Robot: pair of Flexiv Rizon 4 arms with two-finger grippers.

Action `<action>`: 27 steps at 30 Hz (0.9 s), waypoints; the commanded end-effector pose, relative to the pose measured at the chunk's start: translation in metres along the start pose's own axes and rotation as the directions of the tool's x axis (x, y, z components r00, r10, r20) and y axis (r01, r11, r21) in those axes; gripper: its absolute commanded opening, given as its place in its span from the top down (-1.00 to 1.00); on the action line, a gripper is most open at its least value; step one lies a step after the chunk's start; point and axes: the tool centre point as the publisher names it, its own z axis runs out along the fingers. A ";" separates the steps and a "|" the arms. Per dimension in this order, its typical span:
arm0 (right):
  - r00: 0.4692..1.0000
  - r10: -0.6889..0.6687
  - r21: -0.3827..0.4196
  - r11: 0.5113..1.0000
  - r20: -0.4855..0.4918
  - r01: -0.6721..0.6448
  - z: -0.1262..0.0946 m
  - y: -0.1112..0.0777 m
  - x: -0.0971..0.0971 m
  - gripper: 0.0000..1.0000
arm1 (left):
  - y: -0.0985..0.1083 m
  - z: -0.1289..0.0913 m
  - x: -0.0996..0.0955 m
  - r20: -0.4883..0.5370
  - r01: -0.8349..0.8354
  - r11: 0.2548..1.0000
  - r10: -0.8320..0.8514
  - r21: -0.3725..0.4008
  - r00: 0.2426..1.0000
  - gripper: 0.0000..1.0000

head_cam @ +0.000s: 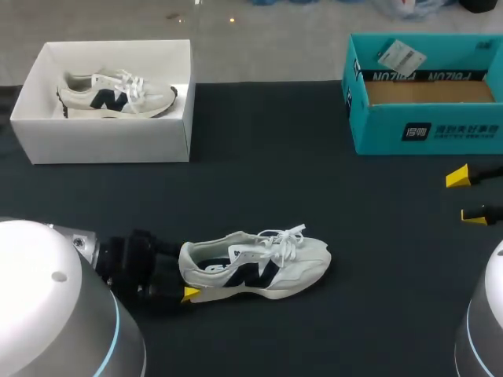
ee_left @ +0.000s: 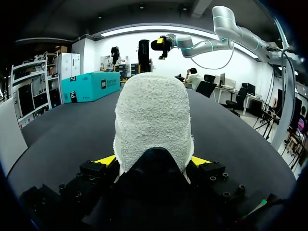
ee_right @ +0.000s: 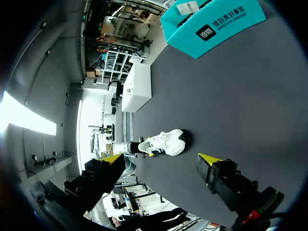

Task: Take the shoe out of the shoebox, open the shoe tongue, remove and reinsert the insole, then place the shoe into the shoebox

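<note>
Left gripper (ee_left: 153, 160) clamped on the heel of the shoe (head_cam: 255, 267) | shoe on the black table (head_cam: 259, 181), front middle | long axis left-right, toe pointing right | right gripper (head_cam: 465, 196) open, well apart | white shoebox (head_cam: 110, 145) holding a second shoe (head_cam: 114, 94) far left | teal shoebox (head_cam: 424, 129) far right

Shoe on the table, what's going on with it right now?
The left hand is shut on the heel of the shoe, which rests on the black table, outside both boxes. The right hand hangs open and empty near the teal box, which looks empty. A second shoe lies in the white box.
</note>
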 end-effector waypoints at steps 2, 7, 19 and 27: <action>1.000 0.001 -0.002 1.000 0.002 -0.001 0.000 -0.001 0.000 -1.00 | 0.002 -0.009 -0.004 -0.055 -0.023 1.000 0.022 -0.016 0.998 1.00; 1.000 0.001 -0.002 1.000 0.002 -0.001 0.000 -0.001 0.000 -1.00 | 0.006 -0.016 -0.011 -0.048 -0.025 0.999 0.024 -0.031 0.999 1.00; 1.000 0.001 -0.002 1.000 0.002 -0.001 0.000 -0.001 0.000 -1.00 | 0.005 -0.015 -0.014 -0.110 -0.060 0.997 0.055 -0.041 0.992 1.00; 1.000 0.001 -0.002 1.000 0.002 -0.001 0.000 -0.001 0.000 -1.00 | 0.005 -0.015 -0.014 -0.099 -0.055 0.997 0.050 -0.046 0.994 1.00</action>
